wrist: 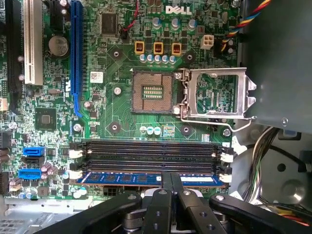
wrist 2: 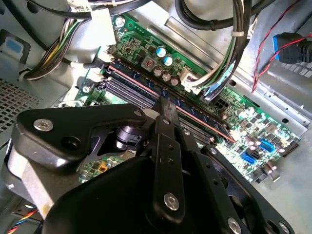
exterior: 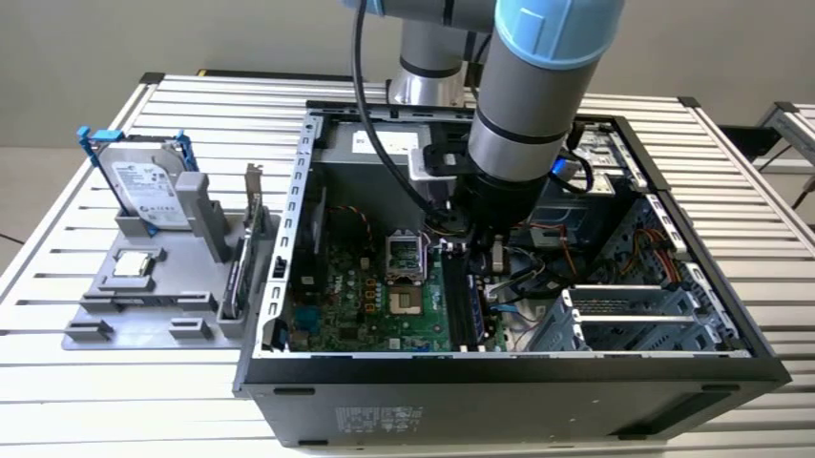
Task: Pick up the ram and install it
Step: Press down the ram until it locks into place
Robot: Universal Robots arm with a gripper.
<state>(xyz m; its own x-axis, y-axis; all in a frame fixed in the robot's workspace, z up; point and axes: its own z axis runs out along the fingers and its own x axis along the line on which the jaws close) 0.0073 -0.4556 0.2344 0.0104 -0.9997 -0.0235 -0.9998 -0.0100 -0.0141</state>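
Three views, taken at the same moment.

Exterior view, arm: a grey and light-blue arm (exterior: 529, 105) reaches down into an open computer case (exterior: 510, 367) lying on a slatted table (exterior: 153, 382).
Exterior view, hand: the hand (exterior: 488, 250) is low inside the case, just over the black memory slots (exterior: 469, 305) at the edge of the green motherboard (exterior: 369, 305).
Exterior view, side items: toward the exterior view's left, a grey holder (exterior: 147, 296) carries a silver hard drive (exterior: 143, 186) in a blue frame and a card with a metal bracket (exterior: 252, 215).

Second wrist view, ram: the ram (wrist 2: 165, 100), a long dark blue stick, stands in the slot at the edge of the row of slots (wrist 2: 129, 95); the hand's tip (wrist 2: 168, 109) meets it about midway along.
Second wrist view, cables: bundled wires (wrist 2: 214, 29) cross above the board.

First wrist view, ram: the ram (wrist: 146, 178) sits in the slot nearest the hand, with the other black slots (wrist: 146, 153) beside it bare.
First wrist view, hand: the fingers (wrist: 165, 187) are pressed together, touching the ram's top edge at its middle; they do not grasp it.
First wrist view, board: the processor socket (wrist: 152, 91) lies uncovered, its metal frame (wrist: 217, 95) swung open beside it.
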